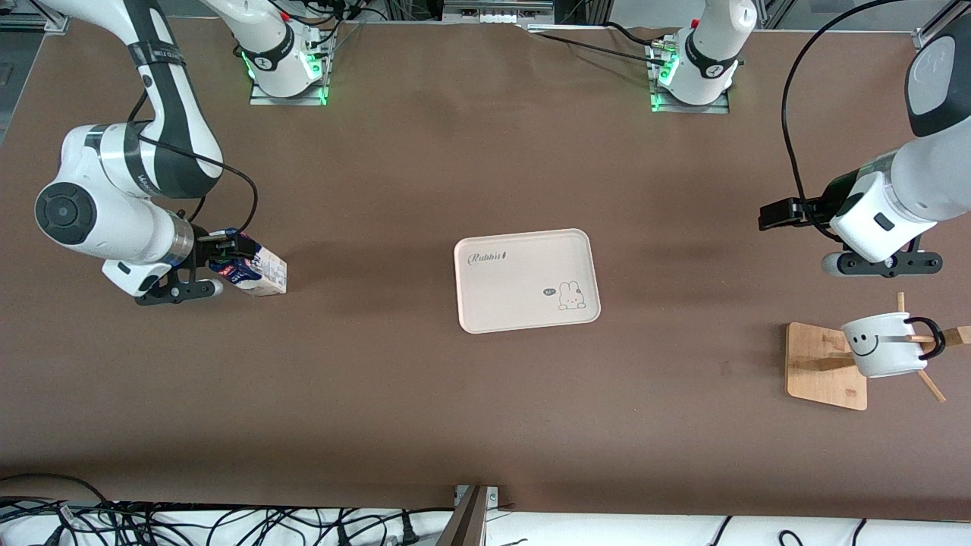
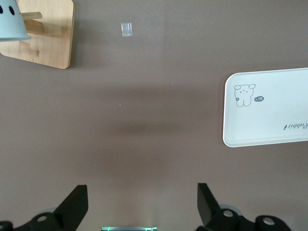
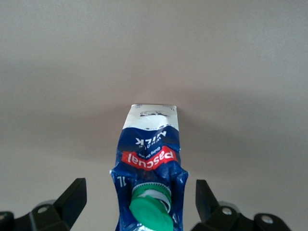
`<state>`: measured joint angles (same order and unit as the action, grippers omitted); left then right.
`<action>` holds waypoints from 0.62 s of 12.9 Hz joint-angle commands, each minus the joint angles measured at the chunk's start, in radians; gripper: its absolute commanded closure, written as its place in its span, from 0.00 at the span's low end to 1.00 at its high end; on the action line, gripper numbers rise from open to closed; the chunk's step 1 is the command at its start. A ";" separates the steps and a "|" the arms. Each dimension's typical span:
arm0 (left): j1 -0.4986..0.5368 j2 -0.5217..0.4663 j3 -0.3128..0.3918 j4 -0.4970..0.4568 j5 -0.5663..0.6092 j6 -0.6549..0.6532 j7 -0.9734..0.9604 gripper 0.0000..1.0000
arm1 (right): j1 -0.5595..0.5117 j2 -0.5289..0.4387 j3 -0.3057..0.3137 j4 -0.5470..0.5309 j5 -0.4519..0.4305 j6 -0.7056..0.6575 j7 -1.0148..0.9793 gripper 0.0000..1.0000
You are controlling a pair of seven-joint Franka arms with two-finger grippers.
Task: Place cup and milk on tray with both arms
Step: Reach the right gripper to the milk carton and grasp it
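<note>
Cream tray (image 1: 526, 280) sits bare mid-table, cup (image 1: 882, 345) hung on rack (image 1: 827, 366), nothing placed yet; left wrist: left gripper (image 2: 142, 204) open over table; right wrist: right gripper (image 3: 139, 202) open astride milk (image 3: 150, 163).

Counter (image 1: 485, 425) stock: one cream tray (image 1: 526, 280); one milk carton (image 1: 254, 267); one white smiley cup (image 1: 884, 345); one wooden rack (image 1: 827, 365); two robot arms, each with one claw.
</note>
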<state>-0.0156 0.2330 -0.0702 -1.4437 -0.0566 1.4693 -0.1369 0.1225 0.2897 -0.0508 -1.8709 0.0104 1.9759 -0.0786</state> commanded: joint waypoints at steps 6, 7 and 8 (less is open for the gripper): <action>-0.004 0.025 0.000 0.025 -0.012 -0.015 -0.007 0.00 | -0.004 -0.056 -0.011 -0.116 0.020 0.066 -0.007 0.28; -0.004 0.031 0.000 0.025 -0.008 -0.014 -0.007 0.00 | -0.004 -0.057 -0.011 -0.116 0.020 0.063 -0.007 0.30; -0.004 0.031 0.000 0.026 -0.006 0.005 -0.007 0.00 | -0.004 -0.057 -0.011 -0.116 0.020 0.061 -0.007 0.33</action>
<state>-0.0159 0.2440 -0.0704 -1.4438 -0.0566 1.4712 -0.1369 0.1202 0.2668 -0.0599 -1.9533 0.0104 2.0276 -0.0786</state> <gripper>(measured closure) 0.000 0.300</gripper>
